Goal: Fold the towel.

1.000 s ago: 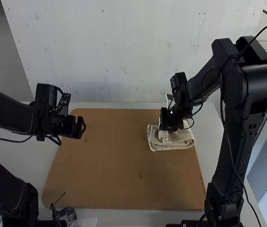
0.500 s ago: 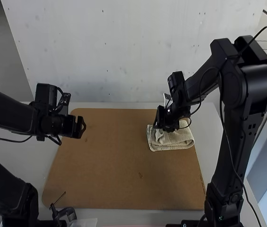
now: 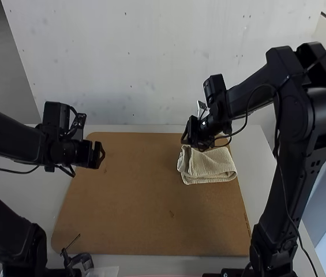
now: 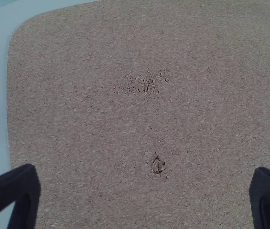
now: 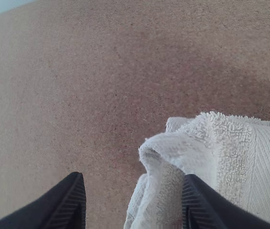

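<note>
Towel [image 3: 212, 164]: cream, with a pebbled loop pattern and, on its flat-woven part, fine parallel lines. Board [image 3: 134, 196]: uniform mid-brown base, finely flecked with darker specks; a dark brown spot [image 4: 156, 163] and a scattered cluster of near-black pits [image 4: 146, 85] mark its surface. Worktop [image 3: 255, 156]: plain pale grey, without pattern. Left arm [image 3: 7, 135]: solid black. Right arm [image 3: 292, 179]: solid black, with a black cable [image 3: 287, 205].

Soft, diffuse light over the board [image 5: 77, 105], faint shadows near the towel [image 5: 254, 162]
</note>
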You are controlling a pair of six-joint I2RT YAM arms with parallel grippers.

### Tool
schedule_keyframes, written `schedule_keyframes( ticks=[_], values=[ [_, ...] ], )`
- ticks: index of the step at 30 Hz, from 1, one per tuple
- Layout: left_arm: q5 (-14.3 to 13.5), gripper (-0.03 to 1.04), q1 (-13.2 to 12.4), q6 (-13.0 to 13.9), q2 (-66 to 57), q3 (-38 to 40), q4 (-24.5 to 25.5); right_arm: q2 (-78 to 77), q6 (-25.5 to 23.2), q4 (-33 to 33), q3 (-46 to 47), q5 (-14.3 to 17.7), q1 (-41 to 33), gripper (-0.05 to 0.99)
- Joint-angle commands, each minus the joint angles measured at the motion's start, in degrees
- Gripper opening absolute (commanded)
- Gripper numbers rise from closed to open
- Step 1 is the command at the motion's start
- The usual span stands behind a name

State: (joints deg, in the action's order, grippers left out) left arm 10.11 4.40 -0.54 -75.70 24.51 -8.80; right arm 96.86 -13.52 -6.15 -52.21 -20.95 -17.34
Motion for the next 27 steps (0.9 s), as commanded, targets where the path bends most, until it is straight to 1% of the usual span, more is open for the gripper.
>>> schedule_keyframes(
  ticks=[1,3,5,9,10,12,14,20,27],
  values=[
    [0.6,0.98,0.0,-0.5,0.6,-0.4,-0.5,-3.8,0.5,-0.9,-0.8,-0.7,2.7,0.39],
    [0.6,0.98,0.0,-0.5,0.5,-0.4,-0.7,-4.4,1.7,-1.9,-0.8,-0.4,3.8,0.38],
    [0.6,0.98,0.0,-0.5,0.5,-0.4,-0.7,-5.4,2.6,-2.2,-0.4,0.4,4.8,0.29],
    [0.6,0.98,0.0,-0.5,0.5,-0.4,-0.7,-6.0,6.4,-2.0,1.1,4.8,4.8,0.04],
    [0.6,0.98,0.0,-0.5,0.5,-0.4,-0.7,-5.9,6.8,-1.9,1.5,5.8,4.5,0.02],
    [0.6,0.98,0.0,-0.5,0.6,-0.5,-0.7,-4.7,7.8,-2.5,2.1,7.8,3.8,0.02],
    [0.6,0.98,0.0,-0.5,0.6,-0.5,-0.7,-3.3,8.4,-2.6,2.6,8.7,3.3,0.02],
    [0.6,0.98,0.0,-0.5,0.6,-0.5,-0.7,-0.5,8.0,-2.2,3.2,8.5,-0.2,0.02],
    [0.6,0.98,0.0,-0.5,0.8,-0.6,-0.7,2.5,5.0,0.5,2.6,8.3,-4.5,0.02]
  ],
)
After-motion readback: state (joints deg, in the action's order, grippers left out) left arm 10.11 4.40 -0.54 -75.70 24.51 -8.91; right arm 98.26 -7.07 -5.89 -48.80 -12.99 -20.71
